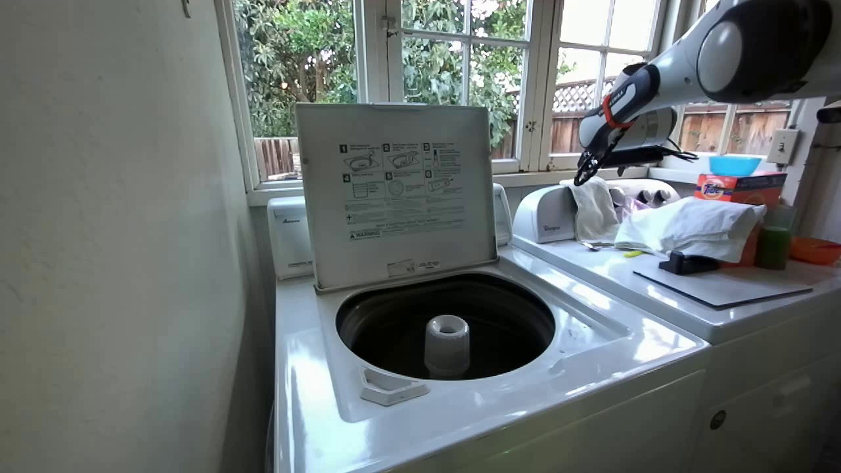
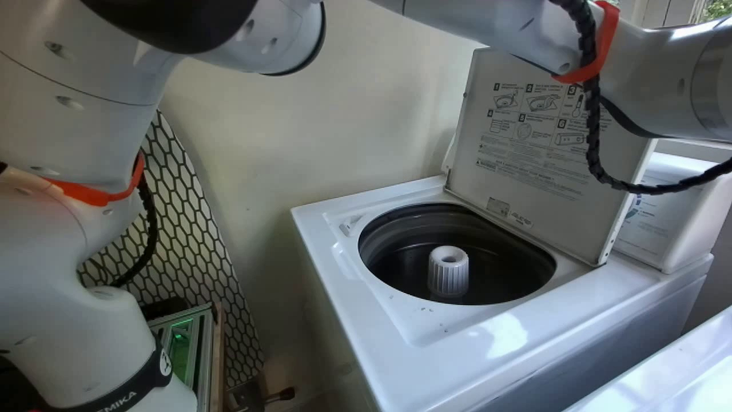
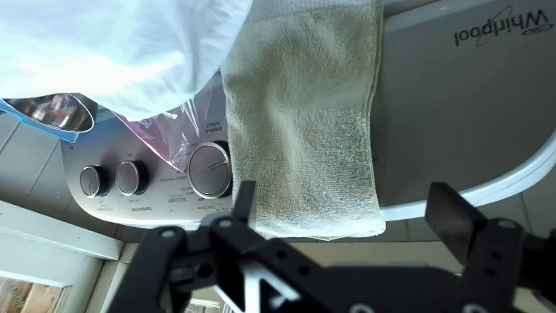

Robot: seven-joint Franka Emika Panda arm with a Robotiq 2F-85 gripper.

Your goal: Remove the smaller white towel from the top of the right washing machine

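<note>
The smaller white towel point(image 1: 593, 209) hangs over the rear control panel of the right washing machine point(image 1: 585, 266). In the wrist view the towel point(image 3: 304, 117) hangs flat down the panel, beside a large knob; the Whirlpool panel point(image 3: 460, 108) appears upside down. My gripper point(image 1: 585, 172) is above and close to the towel's upper end. In the wrist view my gripper point(image 3: 341, 195) is open and empty, its fingers set wider than most of the towel, the left finger overlapping its edge in view. Contact cannot be told. A corner of the machine point(image 2: 680, 366) shows in an exterior view.
A larger white cloth point(image 1: 690, 226) lies over an orange Tide box point(image 1: 742, 189) beside the towel. A blue bowl point(image 1: 734, 165), green bottle point(image 1: 773, 246), orange bowl point(image 1: 815, 250) and flat board point(image 1: 723, 286) are near. The left washer's lid point(image 1: 397, 190) stands open. Windows stand behind.
</note>
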